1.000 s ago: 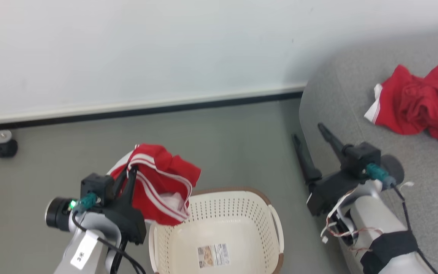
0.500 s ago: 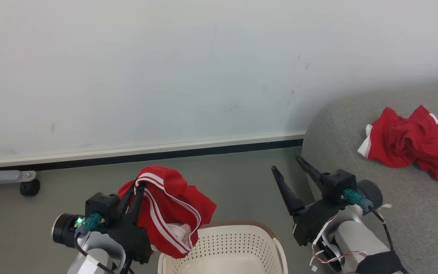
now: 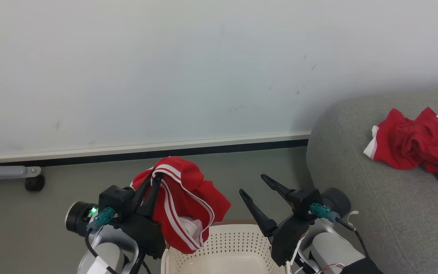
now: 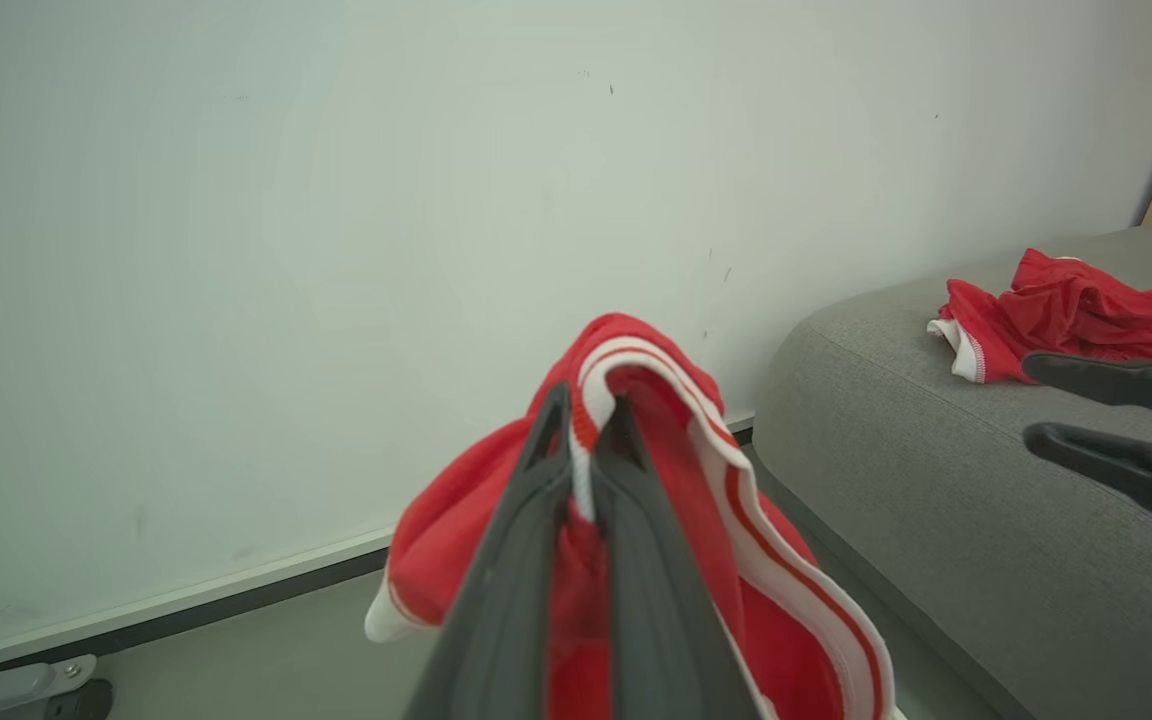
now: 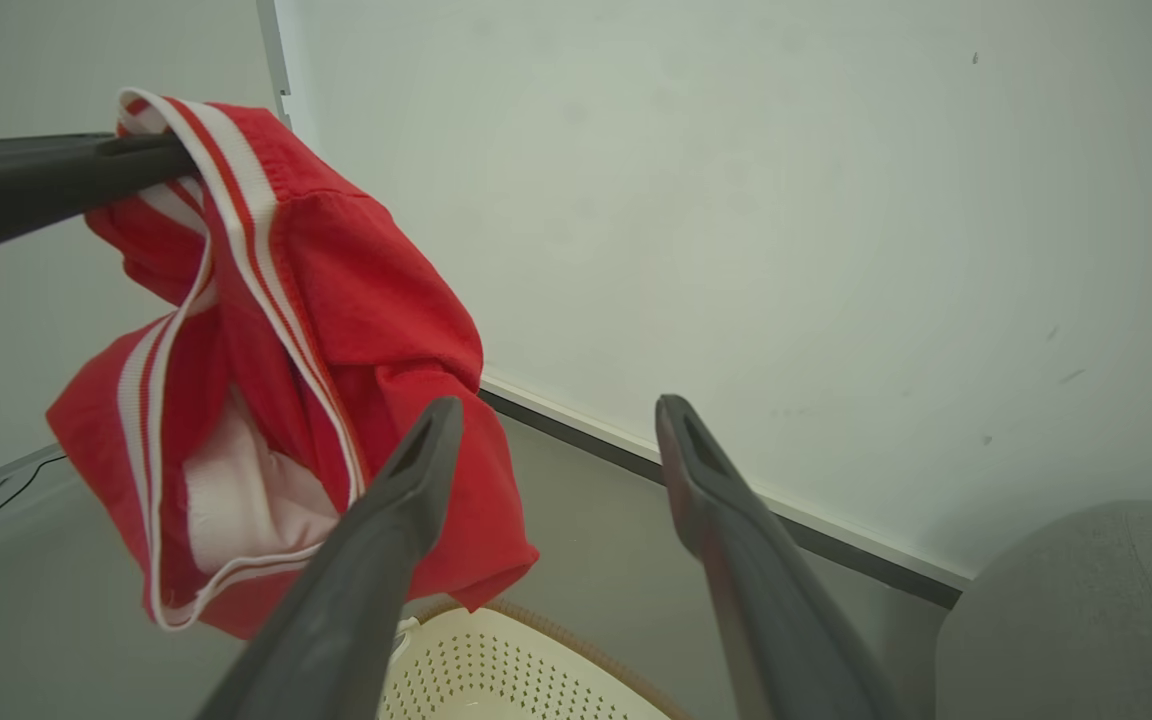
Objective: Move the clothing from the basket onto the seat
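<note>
My left gripper is shut on a red garment with white stripes, which hangs above the left rim of the cream perforated basket. In the left wrist view the two fingers pinch the striped hem of that garment. It also hangs at the left of the right wrist view. My right gripper stands open and empty, between the basket and the grey sofa. A second crumpled red garment lies on the sofa seat, seen too in the left wrist view.
A pale wall with a dark skirting strip runs behind. A grey metal leg with a black castor stands at the far left on the grey floor. The right gripper's fingers cross the left wrist view's right edge.
The head camera has tilted up, so the basket has slid to the bottom edge. My left gripper has lifted the striped garment and carried it rightward. My open right gripper has swung left, off the sofa.
</note>
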Available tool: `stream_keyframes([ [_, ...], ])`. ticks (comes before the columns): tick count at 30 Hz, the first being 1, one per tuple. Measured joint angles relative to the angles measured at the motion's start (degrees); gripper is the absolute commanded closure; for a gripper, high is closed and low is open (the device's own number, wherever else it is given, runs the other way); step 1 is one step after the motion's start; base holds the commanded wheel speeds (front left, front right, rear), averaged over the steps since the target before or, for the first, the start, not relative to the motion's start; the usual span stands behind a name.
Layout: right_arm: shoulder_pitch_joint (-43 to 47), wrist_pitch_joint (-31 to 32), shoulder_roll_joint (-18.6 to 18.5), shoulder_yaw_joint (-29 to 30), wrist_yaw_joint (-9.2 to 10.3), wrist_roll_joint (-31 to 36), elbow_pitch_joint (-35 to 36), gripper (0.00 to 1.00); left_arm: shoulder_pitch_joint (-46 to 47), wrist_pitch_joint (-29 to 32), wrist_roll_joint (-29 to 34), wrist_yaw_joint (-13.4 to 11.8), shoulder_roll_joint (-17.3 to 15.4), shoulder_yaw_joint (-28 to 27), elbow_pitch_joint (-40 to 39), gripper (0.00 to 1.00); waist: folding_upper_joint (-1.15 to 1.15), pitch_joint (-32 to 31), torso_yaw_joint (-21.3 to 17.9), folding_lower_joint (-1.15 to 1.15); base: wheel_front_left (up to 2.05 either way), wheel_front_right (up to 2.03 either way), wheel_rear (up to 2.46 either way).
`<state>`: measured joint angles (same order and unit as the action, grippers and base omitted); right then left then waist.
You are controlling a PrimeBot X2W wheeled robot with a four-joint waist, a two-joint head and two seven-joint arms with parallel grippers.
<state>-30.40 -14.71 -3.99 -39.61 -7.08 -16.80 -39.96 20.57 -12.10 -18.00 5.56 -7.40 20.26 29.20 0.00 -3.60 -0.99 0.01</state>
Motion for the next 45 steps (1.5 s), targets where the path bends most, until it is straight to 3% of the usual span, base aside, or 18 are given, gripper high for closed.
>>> stream_keyframes([
  [13, -5.05, 0.0, 0.27, -12.51, -0.05, -4.27, -3.09, 0.0, 0.15, 3.53, 0.19, 0.02, 1.04, 2.36, -5.54, 1.0, 0.0, 1.66, 2.01, 0.0, 0.0, 0.0, 0.0],
  [31, -10.48, 0.78, 0.41, -22.31, -0.07, -10.12, -7.27, 0.0, 0.3, 7.43, 0.14, 0.48, 2.08, 5.17, -11.89, 1.0, 0.0, 2.69, 5.14, 0.0, 0.0, 0.0, 0.0],
  [32, -10.55, 1.07, 0.43, -22.8, -0.07, -10.62, -7.27, 0.15, 0.29, 7.65, 0.07, 0.48, 2.08, 5.17, -12.19, 1.0, 0.0, 2.76, 5.25, 0.0, 0.0, 0.0, 0.0],
  [34, -10.99, 1.12, 0.44, -23.82, -0.07, -11.72, -7.28, 0.58, 0.29, 7.82, 0.01, 0.48, 2.08, 5.21, -12.91, 1.0, 0.0, 2.87, 5.39, 0.0, 0.0, 0.0, 0.0],
  [35, -11.38, 1.32, 0.44, -24.1, -0.07, -12.11, -7.28, 0.69, 0.29, 7.99, 0.01, 0.48, 2.09, 5.25, -13.16, 1.0, 0.0, 2.93, 5.46, 0.0, 0.0, 0.0, 0.0],
  [36, -11.7, 1.46, 0.44, -24.31, -0.07, -12.49, -7.27, 0.9, 0.27, 8.06, 0.0, 0.48, 2.09, 5.3, -13.37, 1.0, 0.0, 2.97, 5.5, 0.0, 0.0, 0.0, 0.0],
  [37, -11.99, 1.52, 0.44, -24.46, -0.07, -12.93, -7.28, 1.0, 0.27, 8.27, 0.0, 0.48, 2.09, 5.32, -13.6, 1.0, 0.0, 3.02, 5.55, 0.0, 0.0, 0.0, 0.0],
  [45, -13.94, 1.51, 0.44, -25.49, -0.07, -16.39, -7.91, 1.0, -0.01, 8.95, -0.26, -0.04, 1.91, 4.79, -15.15, 1.0, 0.0, 3.39, 5.13, 0.0, 0.0, 0.0, 0.0],
])
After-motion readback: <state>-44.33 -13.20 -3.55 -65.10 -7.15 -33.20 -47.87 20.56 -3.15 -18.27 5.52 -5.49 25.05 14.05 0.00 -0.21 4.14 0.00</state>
